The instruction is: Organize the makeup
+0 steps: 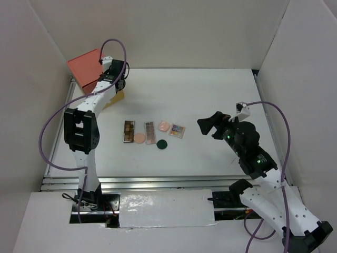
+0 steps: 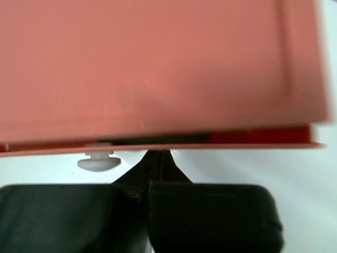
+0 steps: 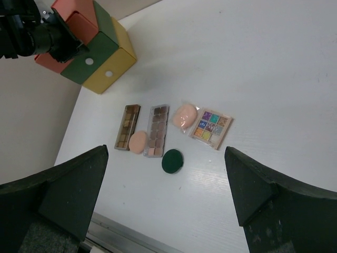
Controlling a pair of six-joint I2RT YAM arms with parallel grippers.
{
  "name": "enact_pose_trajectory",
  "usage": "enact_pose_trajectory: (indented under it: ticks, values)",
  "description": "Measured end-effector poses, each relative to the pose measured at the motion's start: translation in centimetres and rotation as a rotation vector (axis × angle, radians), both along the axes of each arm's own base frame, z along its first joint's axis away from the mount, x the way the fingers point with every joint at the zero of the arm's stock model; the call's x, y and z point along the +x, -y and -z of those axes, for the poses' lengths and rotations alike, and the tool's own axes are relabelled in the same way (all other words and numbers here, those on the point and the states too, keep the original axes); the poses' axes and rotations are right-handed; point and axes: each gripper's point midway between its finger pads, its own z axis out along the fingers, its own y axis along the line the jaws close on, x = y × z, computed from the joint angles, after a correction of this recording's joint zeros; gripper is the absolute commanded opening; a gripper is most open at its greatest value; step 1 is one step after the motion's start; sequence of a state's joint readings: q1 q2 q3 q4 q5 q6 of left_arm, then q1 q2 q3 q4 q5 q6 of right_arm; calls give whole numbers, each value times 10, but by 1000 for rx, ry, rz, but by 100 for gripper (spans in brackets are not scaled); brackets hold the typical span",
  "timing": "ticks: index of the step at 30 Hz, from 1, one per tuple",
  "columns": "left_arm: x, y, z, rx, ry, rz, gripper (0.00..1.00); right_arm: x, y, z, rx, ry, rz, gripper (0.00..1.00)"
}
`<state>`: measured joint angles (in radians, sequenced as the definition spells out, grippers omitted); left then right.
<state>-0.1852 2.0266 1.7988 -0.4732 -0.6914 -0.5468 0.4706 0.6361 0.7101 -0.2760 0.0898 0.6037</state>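
The makeup lies in a row mid-table: two brown palettes (image 1: 128, 131) (image 1: 150, 133), a peach disc (image 1: 139, 138) between them, a pink disc (image 1: 164, 126), a square multicolour palette (image 1: 177, 130) and a dark-green disc (image 1: 162, 144). The right wrist view shows them too: brown palettes (image 3: 128, 126) (image 3: 157, 130), multicolour palette (image 3: 212, 127), green disc (image 3: 172, 161). No green tubes are in view. My left gripper (image 1: 113, 74) is shut, with its tips (image 2: 158, 154) against the red drawer's edge (image 2: 158, 79), beside a white knob (image 2: 96, 161). My right gripper (image 1: 210, 125) is open and empty, held above the table right of the row.
The red-green-yellow drawer chest (image 1: 87, 68) stands at the far left corner, also seen in the right wrist view (image 3: 97, 52). White walls enclose the table on three sides. A metal rail (image 1: 158, 182) runs along the near edge.
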Motion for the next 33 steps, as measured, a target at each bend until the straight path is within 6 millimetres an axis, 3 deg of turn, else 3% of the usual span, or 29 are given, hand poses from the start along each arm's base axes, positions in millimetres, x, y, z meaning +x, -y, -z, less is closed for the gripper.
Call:
enact_pose_trajectory:
  ticks: [6,8,13,15,18,20,25,33]
  values:
    - [2,-20,19,67,-45,-25,0,4,-2,9,-16,-23,-1,100]
    - [1,-20,21,67,-35,-24,5,5,-2,14,-24,-33,-2,100]
    - [-25,-6,32,74,-51,29,55,7,-6,19,-32,-47,-17,100]
    - [-42,5,39,93,-64,65,57,6,-7,19,-31,-48,-22,100]
    - [-55,27,36,113,-42,118,46,6,-8,18,-27,-43,-27,100]
    - [-57,31,37,141,-37,125,51,6,-8,16,-23,-36,-29,100]
    - [-59,5,41,220,-23,37,74,6,-10,18,-18,-33,-41,100]
    - [-44,-23,46,317,51,-69,84,3,-11,22,-16,-33,-51,100]
